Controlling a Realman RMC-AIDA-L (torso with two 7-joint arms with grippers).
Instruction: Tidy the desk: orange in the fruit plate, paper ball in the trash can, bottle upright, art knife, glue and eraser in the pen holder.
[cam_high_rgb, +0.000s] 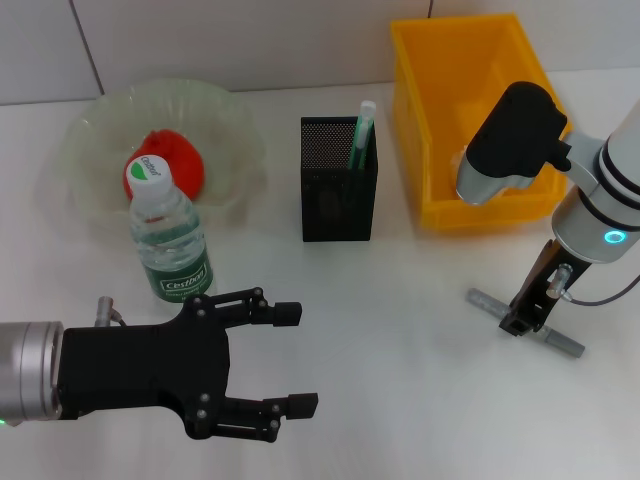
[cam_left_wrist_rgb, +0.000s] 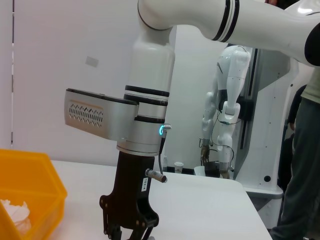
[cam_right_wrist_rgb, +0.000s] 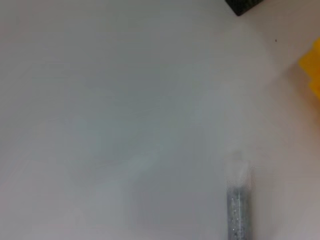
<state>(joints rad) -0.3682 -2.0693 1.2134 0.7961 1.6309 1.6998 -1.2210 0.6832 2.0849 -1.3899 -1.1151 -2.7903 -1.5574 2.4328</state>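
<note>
The orange (cam_high_rgb: 180, 160) lies in the translucent fruit plate (cam_high_rgb: 90, 130) at the back left. In front of the plate the bottle (cam_high_rgb: 172, 245) stands upright with its white cap on. A green stick with a white cap, apparently the glue (cam_high_rgb: 362, 130), leans in the black mesh pen holder (cam_high_rgb: 338, 195). The paper ball (cam_left_wrist_rgb: 12, 212) rests in the yellow trash can (cam_high_rgb: 430, 120). On the table at the right lies the grey art knife (cam_high_rgb: 560, 340), and my right gripper (cam_high_rgb: 525, 320) reaches down and is shut on its middle. My left gripper (cam_high_rgb: 298, 360) hovers open at the near left. The eraser is out of view.
In the left wrist view another white robot (cam_left_wrist_rgb: 225, 115) and a person (cam_left_wrist_rgb: 302, 165) stand beyond the table's far edge. In the right wrist view the pen holder's corner (cam_right_wrist_rgb: 242, 5) and a bit of the trash can (cam_right_wrist_rgb: 312, 70) show beyond the knife (cam_right_wrist_rgb: 237, 212).
</note>
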